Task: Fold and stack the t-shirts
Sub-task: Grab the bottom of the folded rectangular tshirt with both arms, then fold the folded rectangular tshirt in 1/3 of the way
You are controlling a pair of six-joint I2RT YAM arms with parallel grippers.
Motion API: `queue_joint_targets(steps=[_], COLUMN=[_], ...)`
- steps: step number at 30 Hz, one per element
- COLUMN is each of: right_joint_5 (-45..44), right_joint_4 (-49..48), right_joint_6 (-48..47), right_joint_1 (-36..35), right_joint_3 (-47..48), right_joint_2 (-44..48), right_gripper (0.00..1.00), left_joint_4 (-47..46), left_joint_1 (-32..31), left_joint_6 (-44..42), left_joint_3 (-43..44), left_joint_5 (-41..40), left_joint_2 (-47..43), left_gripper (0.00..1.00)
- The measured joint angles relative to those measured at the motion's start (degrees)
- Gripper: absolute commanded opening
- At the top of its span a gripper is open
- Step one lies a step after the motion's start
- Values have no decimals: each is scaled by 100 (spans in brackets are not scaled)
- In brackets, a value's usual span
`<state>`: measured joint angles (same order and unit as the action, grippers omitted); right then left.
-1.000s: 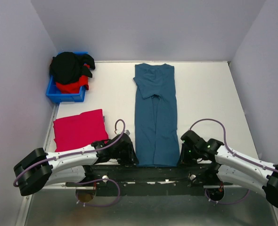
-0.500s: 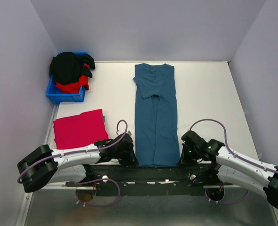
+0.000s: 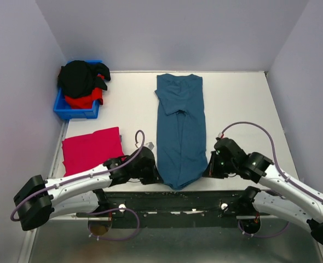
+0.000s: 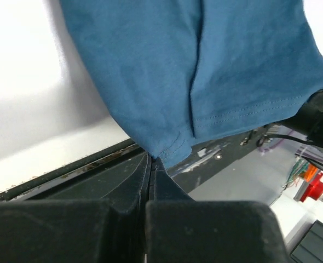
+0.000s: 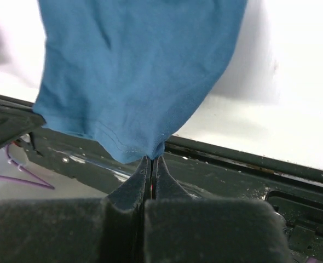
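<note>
A long teal-blue t-shirt (image 3: 180, 126) lies down the middle of the table, folded into a narrow strip. My left gripper (image 3: 156, 176) is shut on its near left hem corner (image 4: 169, 148), and my right gripper (image 3: 207, 170) is shut on the near right hem corner (image 5: 148, 143). Both corners are lifted off the table, so the hem sags between them. A folded crimson-pink t-shirt (image 3: 91, 149) lies flat at the left. Black and red t-shirts (image 3: 80, 82) are heaped in the bin at the back left.
A bright-blue plastic bin (image 3: 75, 111) stands against the left wall, at the back. The black frame rail (image 3: 172, 198) runs along the table's near edge, under both grippers. Grey walls close in the table on three sides.
Both grippers have shut on the teal shirt's near hem corners and lifted them up and away from the near edge. The hem, flat a second ago, now hangs bunched between them.
</note>
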<state>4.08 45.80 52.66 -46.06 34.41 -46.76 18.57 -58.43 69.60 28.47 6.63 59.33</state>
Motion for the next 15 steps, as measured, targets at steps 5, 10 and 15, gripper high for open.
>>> queue_joint_targets(steps=[5,10,15], right_joint_5=[-304,-201,-2], right_joint_4=[160,-2,-328], right_joint_6=[-356,-892,-1298], right_joint_1=[205,1182,1937], right_joint_3=[763,1040,1687], right_joint_2=[-302,-1051,-2214], right_gripper=[1,1,1], left_joint_4=[369,378,140], left_joint_1=[514,1408,2149], left_joint_6=[-352,-881,-1427], left_joint_3=[527,1045,1744], left_joint_5=[9,28,52], left_joint_2=[-212,-4,1012], left_gripper=[0,0,0])
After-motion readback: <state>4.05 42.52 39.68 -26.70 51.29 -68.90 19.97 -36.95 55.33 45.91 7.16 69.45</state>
